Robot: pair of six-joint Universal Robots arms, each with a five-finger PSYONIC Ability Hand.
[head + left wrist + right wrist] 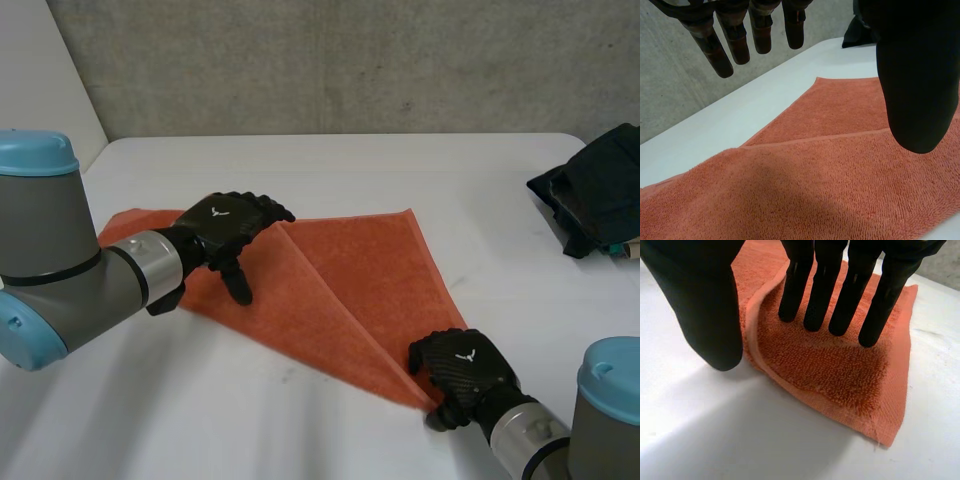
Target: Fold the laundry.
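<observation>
Towel [340,270] lies part-folded on the surface [400,170]; right hand [465,370], fingers [845,300] half curled, presses the corner nearest the front edge, likely pinning the fold; left hand [225,225] hovers above, relaxed, empty.

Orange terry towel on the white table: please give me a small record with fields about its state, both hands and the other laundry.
towel: orange terry towel, lying flat on the white table, one layer folded over another
left hand: over the towel's left part, fingers straight, holding nothing
right hand: at the towel's near corner, bent fingers on the cloth, thumb beside the folded edge
other laundry: heap of dark garments at the table's far right side, apart from the towel
fold status: partly done
</observation>
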